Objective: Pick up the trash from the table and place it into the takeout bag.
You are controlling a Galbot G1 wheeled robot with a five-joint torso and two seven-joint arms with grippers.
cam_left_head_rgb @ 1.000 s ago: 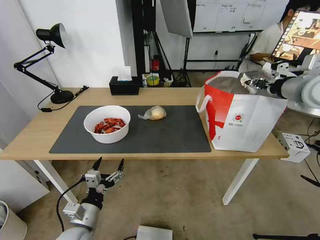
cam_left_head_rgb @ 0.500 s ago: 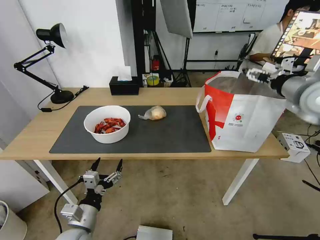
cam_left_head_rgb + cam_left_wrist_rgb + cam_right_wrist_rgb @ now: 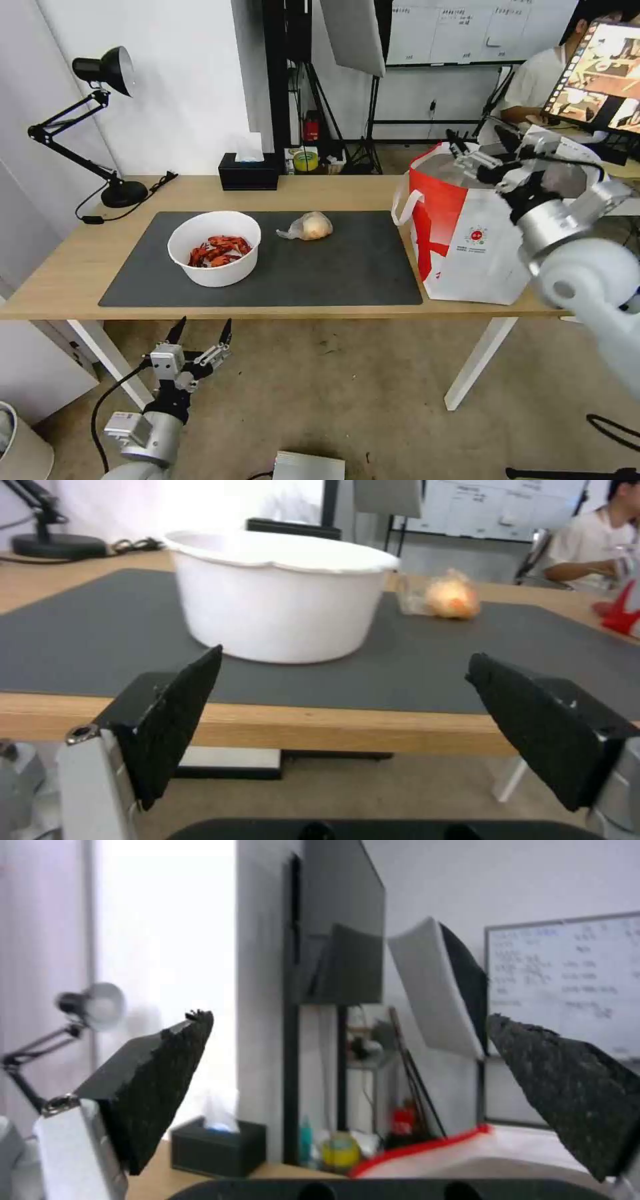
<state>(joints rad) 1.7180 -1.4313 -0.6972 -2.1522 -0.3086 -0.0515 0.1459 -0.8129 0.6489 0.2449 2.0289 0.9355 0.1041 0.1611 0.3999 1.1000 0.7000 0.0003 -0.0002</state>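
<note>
White and deep, the bowl of red crayfish (image 3: 213,257) sits on the left half of your dark grey mat (image 3: 333,280), and the clear bag with the beige lump (image 3: 307,227) lies apart from it near the mat's far edge. On your right the takeout bag (image 3: 467,233) stands upright at the end of the counter (image 3: 67,267), white with a red side panel, foil lining and a small round red logo. Your right end effector (image 3: 481,145) hovers above the bag's open mouth, fingers spread wide and empty. Your left end effector (image 3: 201,333) hangs just short of the counter's near edge, in front of the bowl, jaws also wide. A black tissue box (image 3: 249,172) and a desk lamp (image 3: 100,120) stand along the far side
</note>
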